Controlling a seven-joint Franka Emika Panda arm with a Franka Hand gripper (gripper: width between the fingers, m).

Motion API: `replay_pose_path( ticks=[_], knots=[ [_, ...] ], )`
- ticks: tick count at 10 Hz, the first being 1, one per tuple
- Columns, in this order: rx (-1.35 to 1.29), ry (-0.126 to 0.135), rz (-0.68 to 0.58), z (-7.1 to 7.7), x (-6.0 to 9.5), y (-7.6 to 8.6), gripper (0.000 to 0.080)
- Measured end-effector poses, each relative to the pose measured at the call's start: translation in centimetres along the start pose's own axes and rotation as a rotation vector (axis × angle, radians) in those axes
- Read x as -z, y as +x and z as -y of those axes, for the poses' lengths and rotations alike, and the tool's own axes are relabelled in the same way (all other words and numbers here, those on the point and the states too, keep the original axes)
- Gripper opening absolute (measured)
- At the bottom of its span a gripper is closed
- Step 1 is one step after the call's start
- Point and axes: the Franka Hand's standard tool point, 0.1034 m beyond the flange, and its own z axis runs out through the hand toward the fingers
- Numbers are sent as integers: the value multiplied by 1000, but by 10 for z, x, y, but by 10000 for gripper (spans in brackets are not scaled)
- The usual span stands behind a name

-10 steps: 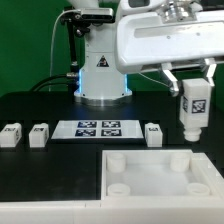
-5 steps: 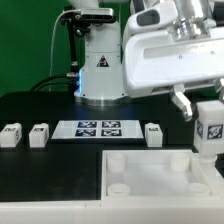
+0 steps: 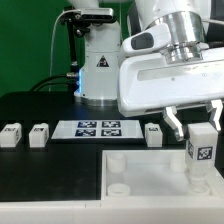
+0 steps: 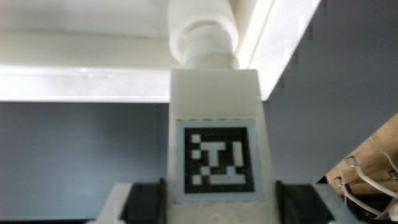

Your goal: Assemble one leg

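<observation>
My gripper [image 3: 197, 126] is shut on a white leg [image 3: 201, 152] with a black-and-white marker on its face. I hold it upright over the large white square panel [image 3: 150, 176], at its near corner on the exterior view's right. In the wrist view the leg [image 4: 217, 130] fills the middle between my two dark fingers [image 4: 146, 205], and its round tip points at the panel's corner socket. Three more legs lie on the black table: two on the exterior view's left [image 3: 11, 134] [image 3: 39, 133] and one beside the marker board [image 3: 153, 133].
The marker board [image 3: 96, 128] lies flat behind the panel. The robot base [image 3: 100, 70] stands at the back. The panel has round corner sockets, one at its near left [image 3: 118, 186].
My gripper with the leg has moved down and a little toward the exterior view's left from its spot half a second ago, lowering the leg to the panel's near right corner.
</observation>
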Motion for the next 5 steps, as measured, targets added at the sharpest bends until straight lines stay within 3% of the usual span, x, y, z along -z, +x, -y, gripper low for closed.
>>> replay_pose_path(
  ticks=[5],
  knots=[
    [-4, 0, 3, -2, -5, -1, 292]
  ],
)
